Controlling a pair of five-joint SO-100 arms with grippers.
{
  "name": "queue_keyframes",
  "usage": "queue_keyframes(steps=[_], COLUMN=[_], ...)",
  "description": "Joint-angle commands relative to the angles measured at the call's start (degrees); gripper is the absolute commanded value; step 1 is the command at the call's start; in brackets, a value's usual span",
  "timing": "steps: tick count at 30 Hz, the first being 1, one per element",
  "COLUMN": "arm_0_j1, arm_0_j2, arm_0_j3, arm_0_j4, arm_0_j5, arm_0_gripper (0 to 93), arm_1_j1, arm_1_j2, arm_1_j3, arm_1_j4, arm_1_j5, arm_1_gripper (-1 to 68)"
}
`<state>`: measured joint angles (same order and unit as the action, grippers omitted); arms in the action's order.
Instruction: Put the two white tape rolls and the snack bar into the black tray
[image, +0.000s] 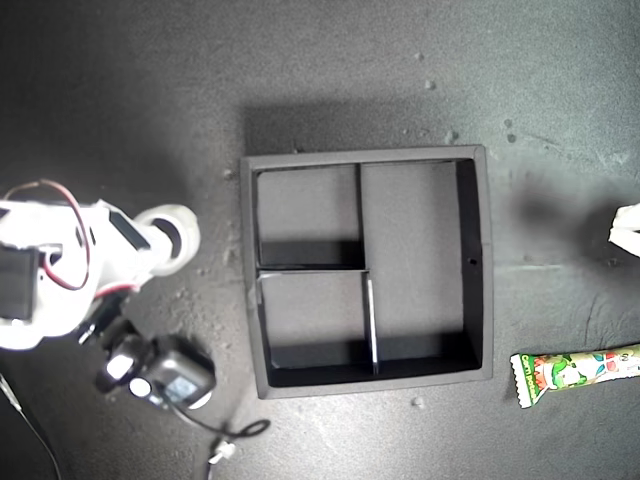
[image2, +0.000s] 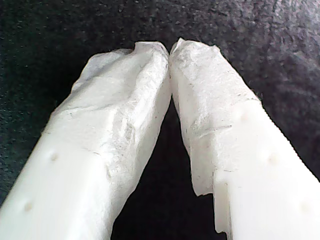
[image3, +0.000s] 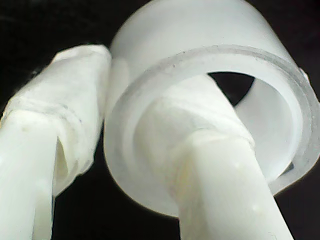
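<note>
In the exterior view a white tape roll (image: 186, 220) sits at the left, held by my second gripper (image: 172, 238). The second wrist view shows that gripper (image3: 131, 92) shut on the tape roll (image3: 200, 30), one finger through the hole and the other outside its wall. The black tray (image: 484, 260) lies in the middle with nothing in its compartments. The snack bar (image: 575, 370) lies on the mat at the exterior view's lower right. My first gripper (image2: 170, 50) is shut on nothing; its tips (image: 627, 228) show at the exterior view's right edge. The other tape roll is out of view.
The second arm's white body (image: 50, 270) with red wires fills the exterior view's left edge. Below it sit a black camera module (image: 172, 378) and a thin cable (image: 235, 432). The surface is dark felt with small crumbs.
</note>
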<state>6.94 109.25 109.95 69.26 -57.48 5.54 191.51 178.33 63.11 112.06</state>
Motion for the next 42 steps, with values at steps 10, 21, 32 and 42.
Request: queue_keyframes(steps=[10, 21, 32, 42], arm_0_j1=[-1.49, -5.54, -5.36, -5.71], arm_0_j2=[-13.27, -54.14, -62.67, -68.20], arm_0_j3=[-39.11, -91.67, -92.46, -96.24], arm_0_j4=[15.56, 35.68, 35.68, 35.68], arm_0_j5=[7.56, 12.48, 10.11, 8.61], arm_0_gripper=[0.3, 0.3, 0.5, 14.4], arm_1_j1=[1.41, -10.20, -23.20, -38.32], arm_1_j2=[0.18, -19.78, -60.73, -64.16], arm_1_j3=[-6.94, -31.20, -71.28, -59.94], arm_1_j4=[-27.51, -32.17, -4.13, -3.16], arm_1_j5=[-68.38, -79.10, -44.74, -0.26], arm_1_gripper=[-0.2, 4.1, 14.1, 22.6])
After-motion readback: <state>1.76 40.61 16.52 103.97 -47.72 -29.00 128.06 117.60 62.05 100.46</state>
